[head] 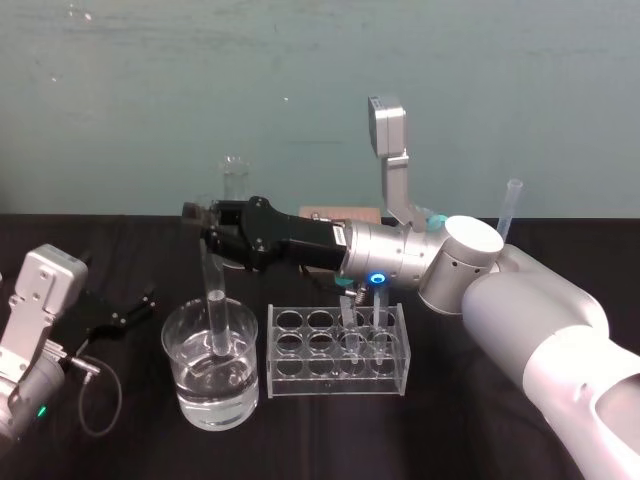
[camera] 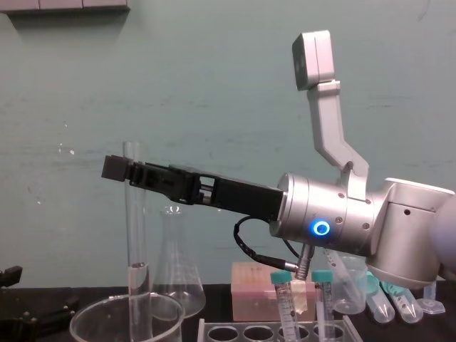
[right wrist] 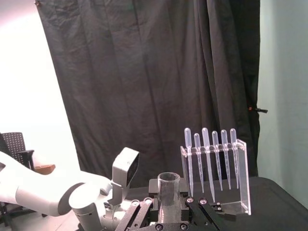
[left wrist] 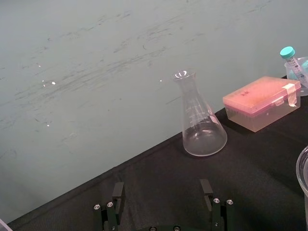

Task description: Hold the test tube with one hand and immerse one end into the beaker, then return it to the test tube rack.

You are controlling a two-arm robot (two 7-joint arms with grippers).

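Test tube (head: 212, 300) stood dipped in the beaker (head: 180, 345), pinched by the right gripper (head: 205, 222); lifting it to the test tube rack (head: 340, 382) seemed next. Left gripper (left wrist: 162, 190) lay parked at left, jaws spread.

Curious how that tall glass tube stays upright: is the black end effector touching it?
Touching. Chest view: the right end effector grips the test tube near its top, lower end in the beaker. Left end effector rests open, far left.
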